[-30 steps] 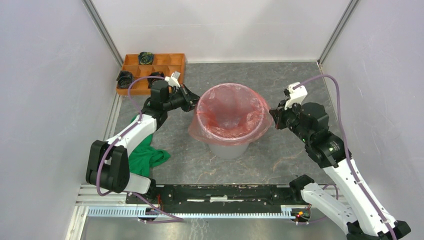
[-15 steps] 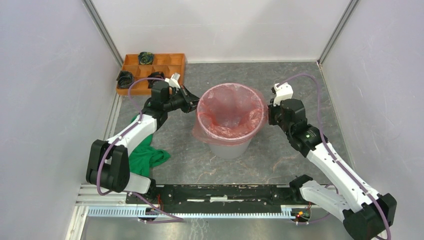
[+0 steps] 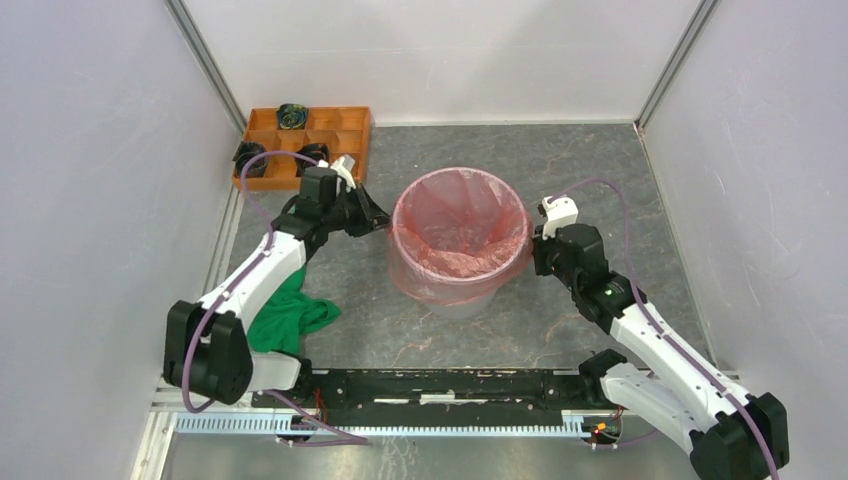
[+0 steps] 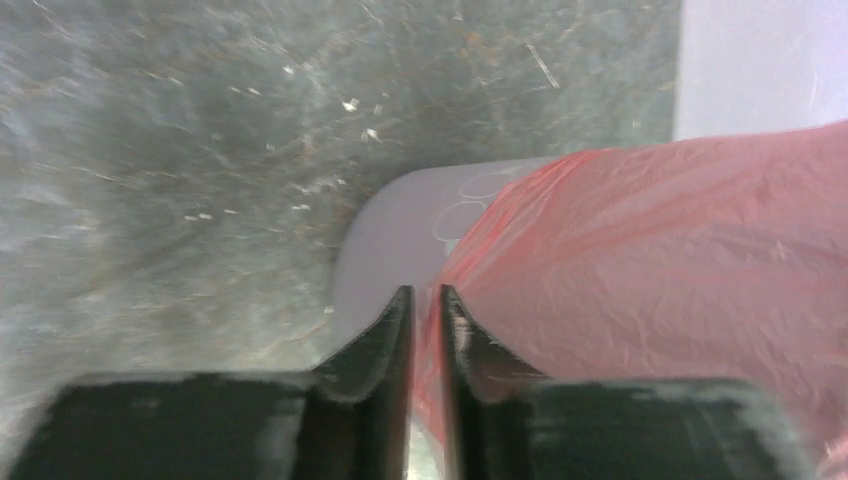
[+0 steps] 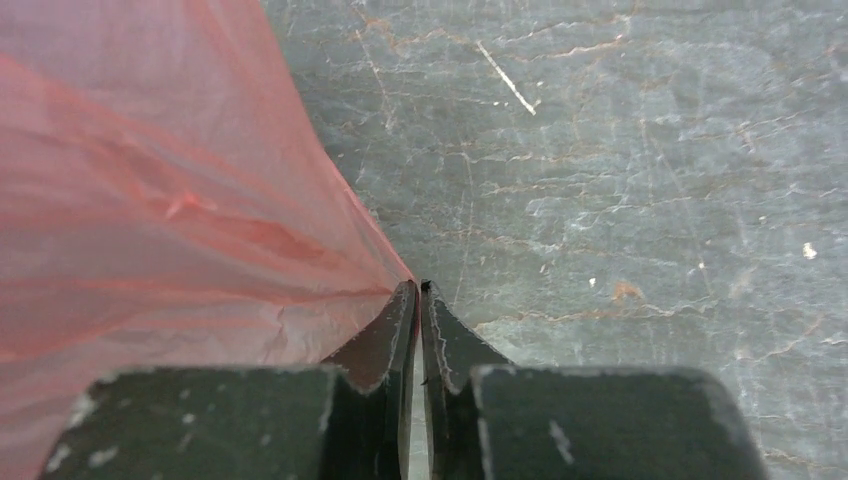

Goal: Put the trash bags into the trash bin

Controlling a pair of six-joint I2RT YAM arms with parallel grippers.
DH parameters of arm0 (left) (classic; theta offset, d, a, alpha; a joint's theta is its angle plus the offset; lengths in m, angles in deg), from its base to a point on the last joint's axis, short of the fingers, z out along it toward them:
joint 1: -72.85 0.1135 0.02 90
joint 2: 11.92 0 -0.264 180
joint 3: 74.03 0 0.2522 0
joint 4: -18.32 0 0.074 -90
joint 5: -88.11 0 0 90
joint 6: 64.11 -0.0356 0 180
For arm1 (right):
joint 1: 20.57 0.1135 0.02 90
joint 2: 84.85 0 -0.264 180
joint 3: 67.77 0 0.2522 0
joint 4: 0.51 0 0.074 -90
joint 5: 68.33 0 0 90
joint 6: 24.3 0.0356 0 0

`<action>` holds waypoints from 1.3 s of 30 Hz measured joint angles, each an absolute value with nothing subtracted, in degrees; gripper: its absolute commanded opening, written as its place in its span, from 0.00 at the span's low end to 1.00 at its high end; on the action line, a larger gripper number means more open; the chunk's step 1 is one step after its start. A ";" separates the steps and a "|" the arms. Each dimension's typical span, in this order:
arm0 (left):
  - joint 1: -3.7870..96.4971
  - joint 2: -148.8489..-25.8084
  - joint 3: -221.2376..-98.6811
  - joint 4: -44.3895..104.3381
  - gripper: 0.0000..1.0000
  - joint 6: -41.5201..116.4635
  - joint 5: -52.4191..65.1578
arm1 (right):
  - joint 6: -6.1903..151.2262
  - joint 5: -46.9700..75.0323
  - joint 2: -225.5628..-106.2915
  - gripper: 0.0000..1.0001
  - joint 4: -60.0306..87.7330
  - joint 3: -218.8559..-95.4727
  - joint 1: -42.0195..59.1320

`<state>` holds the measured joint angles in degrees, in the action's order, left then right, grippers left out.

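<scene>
Red-orange trash bag (image 3: 460, 262) has tightened over the rim of the grey trash bin (image 3: 460, 302): lining nearly done. Right claw (image 5: 418, 292) pinches film; left claw (image 4: 426, 300) grip unclear.

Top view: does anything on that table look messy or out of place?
Two things. A green cloth lies crumpled at the left edge of the table, partly under the left arm. And the red bag lining the grey bin hangs unevenly: its skirt droops lower on the near-left side.
</scene>
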<state>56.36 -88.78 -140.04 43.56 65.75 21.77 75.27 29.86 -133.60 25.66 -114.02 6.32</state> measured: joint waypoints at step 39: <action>55.75 -56.81 -108.24 23.76 0.24 83.45 40.26 | 60.88 15.02 -160.15 0.38 44.72 -159.85 19.74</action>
